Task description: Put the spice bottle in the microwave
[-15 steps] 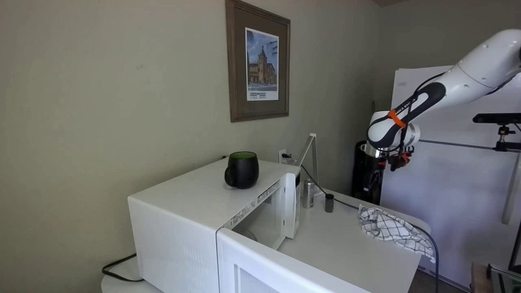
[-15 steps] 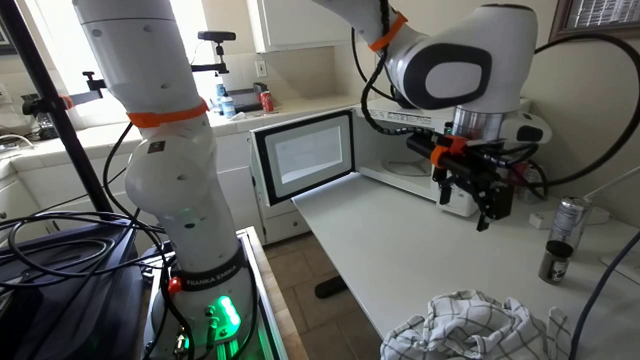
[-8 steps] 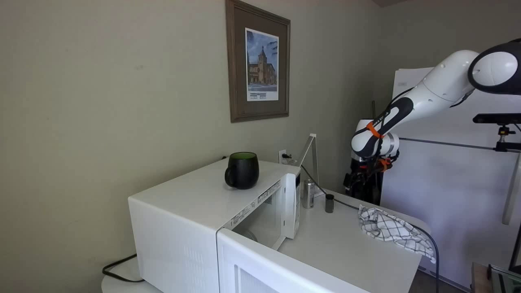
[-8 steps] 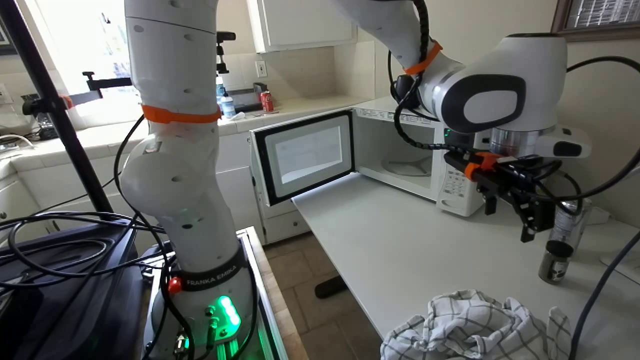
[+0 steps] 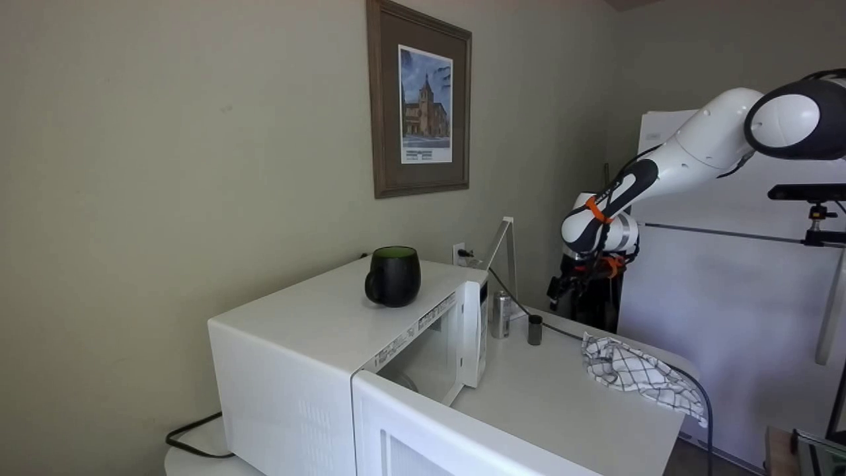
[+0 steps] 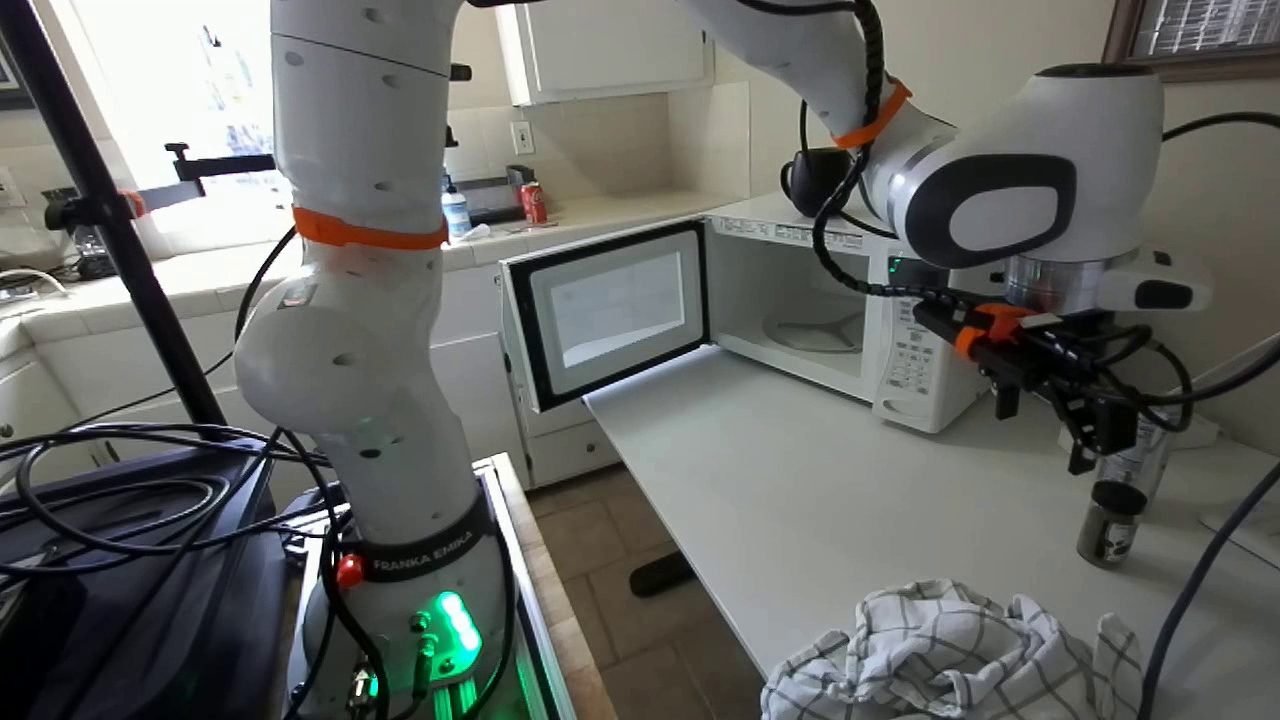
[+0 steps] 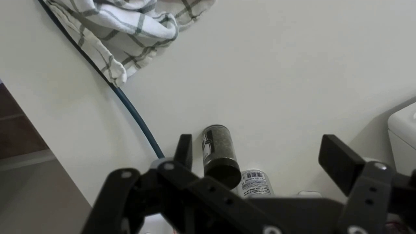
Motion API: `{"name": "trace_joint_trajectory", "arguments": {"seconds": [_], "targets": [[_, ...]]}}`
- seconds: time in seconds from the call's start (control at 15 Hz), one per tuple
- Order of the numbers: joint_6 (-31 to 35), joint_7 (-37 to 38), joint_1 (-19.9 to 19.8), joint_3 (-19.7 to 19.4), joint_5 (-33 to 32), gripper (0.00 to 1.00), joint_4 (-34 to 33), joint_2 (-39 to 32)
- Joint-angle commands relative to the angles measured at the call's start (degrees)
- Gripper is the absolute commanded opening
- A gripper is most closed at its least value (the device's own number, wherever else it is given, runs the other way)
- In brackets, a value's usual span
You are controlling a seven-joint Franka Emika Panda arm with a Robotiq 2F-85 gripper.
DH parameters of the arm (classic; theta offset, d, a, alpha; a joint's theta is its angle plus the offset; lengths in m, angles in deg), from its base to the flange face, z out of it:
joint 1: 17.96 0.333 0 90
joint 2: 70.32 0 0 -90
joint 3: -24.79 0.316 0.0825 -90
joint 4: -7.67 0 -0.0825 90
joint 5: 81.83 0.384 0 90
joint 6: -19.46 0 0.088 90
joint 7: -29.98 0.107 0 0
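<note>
Spice bottle [image 7: 221, 144], short and dark-lidded: upright on the desk [image 7: 276, 81], lower than the claw [image 7: 258, 146].
Claw: released, fingers [image 7: 184, 151] spread wide. In the wrist view the bottle shows between them, apart from both, closer to the finger on that view's left. Silver can [image 7: 255, 183]: taller, just beside the bottle, likewise lower than the claw, part hidden by it in an exterior view. Dark cable [image 7: 136, 113]: across the desk, outside the bottle-side finger. Checked cloth [image 6: 950, 650]: crumpled on the desk, well apart from the claw. Microwave [image 5: 284, 383]: white, door [image 6: 625, 310] swung wide, past the opposite finger in the wrist view. Black mug [image 5: 396, 281]: atop the microwave, well apart from the claw.
</note>
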Motion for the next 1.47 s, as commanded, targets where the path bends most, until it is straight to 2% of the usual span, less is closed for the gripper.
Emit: {"name": "trace_joint_trajectory", "arguments": {"seconds": [0.0,0.27,0.87,1.07,1.27,1.33,1.4], "targets": [[1.2,1.2,-1.3,1.6,-0.4,1.0,-1.0,-1.5],[2.7,4.4,-0.5,2.1,-1.2,1.0,-2.7,-4.7],[13.0,17.3,1.7,-0.4,-6.2,1.0,-6.6,-14.8],[18.7,21.5,3.1,-1.2,-6.9,1.0,-6.4,-17.0],[23.3,26.0,5.6,-3.0,-6.7,1.0,-6.1,-19.1],[26.0,28.3,8.0,-5.3,-7.4,1.0,-5.9,-20.1],[27.7,29.2,8.9,-6.0,-7.1,1.0,-5.4,-20.4]]}}
